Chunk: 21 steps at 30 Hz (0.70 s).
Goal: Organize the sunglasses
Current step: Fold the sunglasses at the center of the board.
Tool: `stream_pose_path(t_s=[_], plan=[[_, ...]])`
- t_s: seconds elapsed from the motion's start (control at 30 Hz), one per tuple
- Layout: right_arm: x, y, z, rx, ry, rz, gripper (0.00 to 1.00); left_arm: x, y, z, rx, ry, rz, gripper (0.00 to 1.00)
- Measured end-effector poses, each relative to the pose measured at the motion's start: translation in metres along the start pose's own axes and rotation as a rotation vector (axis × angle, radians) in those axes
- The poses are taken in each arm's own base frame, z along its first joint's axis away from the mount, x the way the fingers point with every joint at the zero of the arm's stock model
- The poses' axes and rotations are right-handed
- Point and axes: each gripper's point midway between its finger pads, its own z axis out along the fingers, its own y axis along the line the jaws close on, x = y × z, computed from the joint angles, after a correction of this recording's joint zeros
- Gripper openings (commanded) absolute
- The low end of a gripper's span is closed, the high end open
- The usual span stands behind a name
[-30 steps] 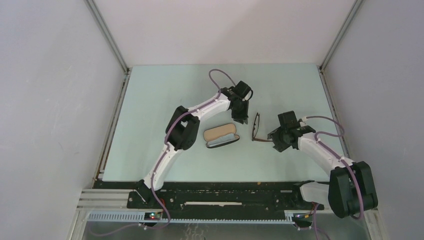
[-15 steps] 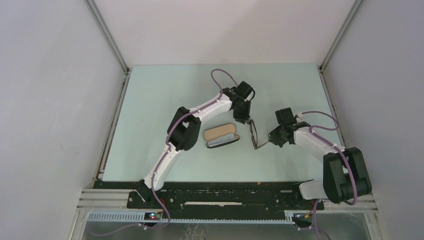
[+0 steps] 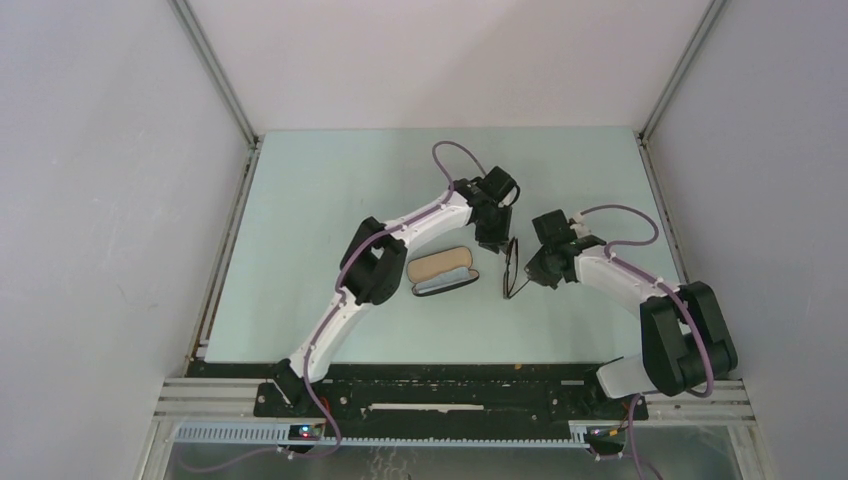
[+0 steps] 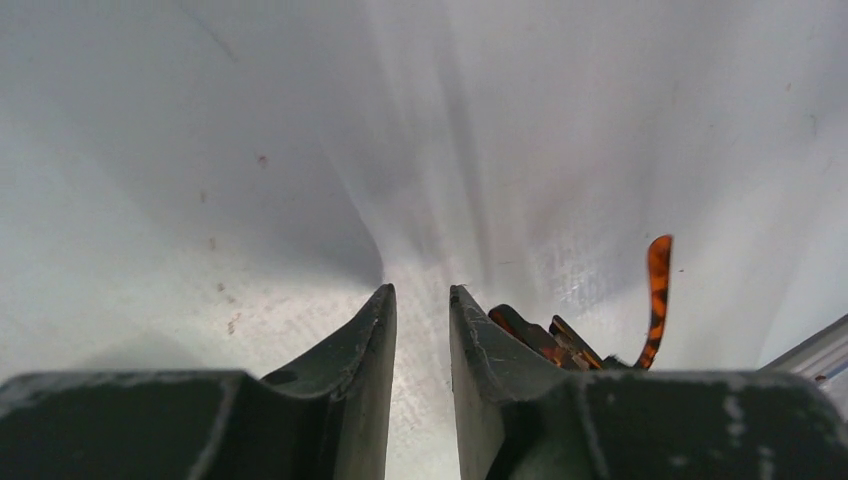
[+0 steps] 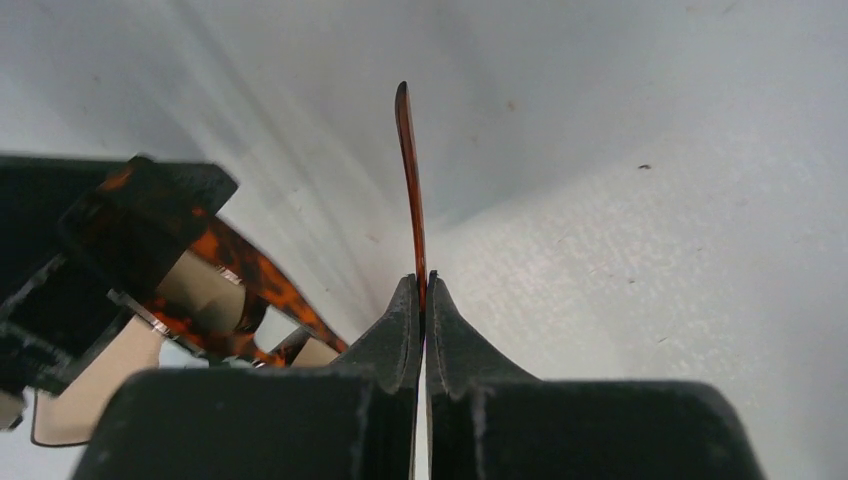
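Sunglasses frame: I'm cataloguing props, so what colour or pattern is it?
The sunglasses frame is tortoiseshell, orange mottled with dark brown; the right wrist view shows it best.

Pale green tabletop [image 3: 320, 200] between plain white walls [image 3: 100, 200], aluminium corner posts [image 3: 215, 70].

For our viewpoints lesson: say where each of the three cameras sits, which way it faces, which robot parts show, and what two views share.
Top external: above and behind the robot, looking down at the table; left arm and right arm show.
Left wrist: on the left arm, looking past the left gripper at the table.
Right wrist: looking along the right gripper, shut on the sunglasses.
Shared: both wrist views show the sunglasses' temple.
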Motion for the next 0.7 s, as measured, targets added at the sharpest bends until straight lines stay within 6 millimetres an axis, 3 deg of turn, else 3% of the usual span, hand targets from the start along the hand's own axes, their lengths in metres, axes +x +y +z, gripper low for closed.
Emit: stream_pose_path(t_s=[0.13, 0.37, 0.57, 0.7], plan=[[0.005, 0.011, -0.006, -0.003, -0.012, -0.064, 0.01, -0.001, -0.010, 0.005, 0.026, 0.000, 0.009, 0.31], [0.012, 0.033, -0.008, -0.007, -0.008, -0.180, 0.15, 0.007, -0.023, 0.010, 0.051, 0.017, 0.015, 0.31], [0.011, 0.020, -0.002, 0.042, 0.010, -0.240, 0.25, 0.011, -0.027, 0.011, 0.050, 0.019, 0.024, 0.31], [0.007, 0.013, -0.002, 0.058, 0.014, -0.284, 0.44, 0.010, -0.024, 0.011, 0.047, 0.015, 0.019, 0.30]])
